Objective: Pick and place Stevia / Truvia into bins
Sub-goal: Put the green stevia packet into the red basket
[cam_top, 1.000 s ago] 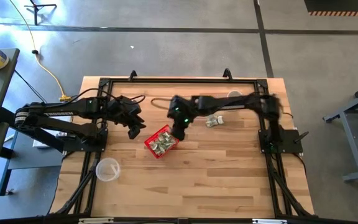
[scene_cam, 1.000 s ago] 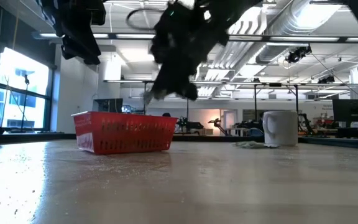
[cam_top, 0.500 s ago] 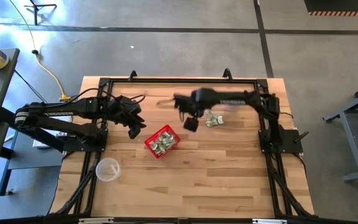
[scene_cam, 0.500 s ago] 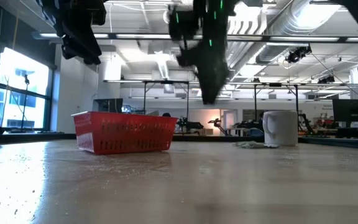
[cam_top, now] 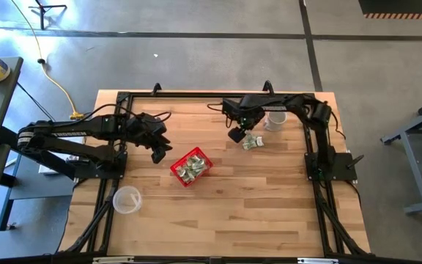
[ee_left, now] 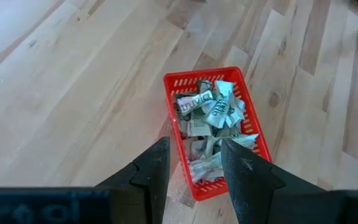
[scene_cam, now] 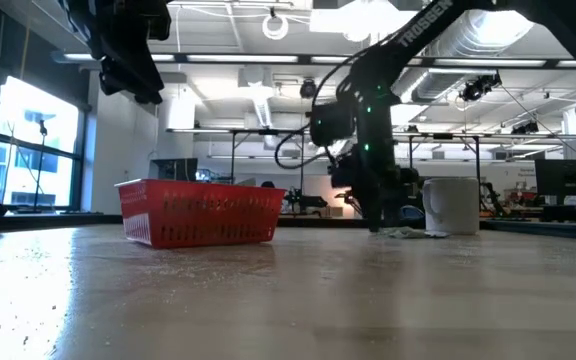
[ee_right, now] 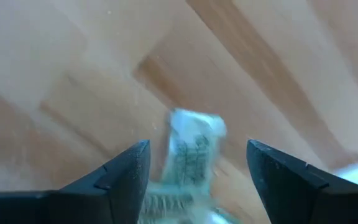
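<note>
The red basket (cam_top: 190, 166) stands on the table's middle with several pale green and white sachets (ee_left: 209, 118) inside. A loose pile of sachets (cam_top: 252, 142) lies on the wood at the far right, next to the white mug. My right gripper (cam_top: 236, 134) hangs low just left of that pile, open, with one sachet (ee_right: 194, 146) showing on the table between its fingers (ee_right: 120, 177). It reaches down beside the mug in the low view (scene_cam: 373, 215). My left gripper (cam_top: 158, 151) hovers open above the table, left of the basket (ee_left: 194, 168).
A white mug (cam_top: 275, 119) stands at the far right, close behind the loose pile. A clear plastic cup (cam_top: 127, 199) sits near the left front. Bare wood stretches across the near half of the table (cam_top: 255, 213).
My right gripper has swung from above the red basket toward the table's far right, then come down low beside the loose sachet pile near the mug. The basket and my left gripper have kept still.
</note>
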Robot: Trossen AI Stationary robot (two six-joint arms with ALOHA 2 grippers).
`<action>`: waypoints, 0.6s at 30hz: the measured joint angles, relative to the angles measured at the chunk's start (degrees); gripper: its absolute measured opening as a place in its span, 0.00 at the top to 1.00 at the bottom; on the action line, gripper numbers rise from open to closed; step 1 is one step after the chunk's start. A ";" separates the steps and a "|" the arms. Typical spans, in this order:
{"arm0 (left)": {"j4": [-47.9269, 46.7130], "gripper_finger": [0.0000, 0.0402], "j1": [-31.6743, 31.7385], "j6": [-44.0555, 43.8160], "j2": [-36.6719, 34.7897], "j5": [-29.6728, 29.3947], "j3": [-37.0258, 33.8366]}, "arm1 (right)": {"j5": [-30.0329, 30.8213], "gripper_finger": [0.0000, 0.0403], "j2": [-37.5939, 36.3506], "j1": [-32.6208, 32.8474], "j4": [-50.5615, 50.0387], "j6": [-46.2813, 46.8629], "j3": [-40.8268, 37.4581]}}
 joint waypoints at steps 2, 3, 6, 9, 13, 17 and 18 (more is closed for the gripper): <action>-0.01 0.55 0.00 0.05 0.00 -0.68 0.00 | -0.01 0.37 0.10 0.04 1.93 0.30 -1.71; -0.02 0.55 0.00 0.07 0.00 -0.90 0.00 | -0.69 0.38 -0.12 0.02 2.17 0.60 -2.49; -0.02 0.55 0.00 0.08 0.00 -1.04 0.00 | -3.36 0.47 -0.18 -0.03 2.68 1.12 -3.85; 0.05 0.55 0.00 0.95 0.00 -1.19 0.00 | -5.97 0.65 -0.11 0.00 3.35 1.10 -4.02; 0.15 0.55 0.00 1.58 0.00 -2.19 0.00 | -12.86 0.94 0.32 1.17 4.54 -0.57 -1.47; 0.17 0.55 0.00 1.58 0.00 -2.43 0.00 | -23.56 0.93 0.37 4.89 7.45 -1.36 6.29; 0.15 0.55 0.00 1.58 0.00 -2.43 0.00 | -24.41 0.92 0.26 5.99 7.48 -1.43 8.91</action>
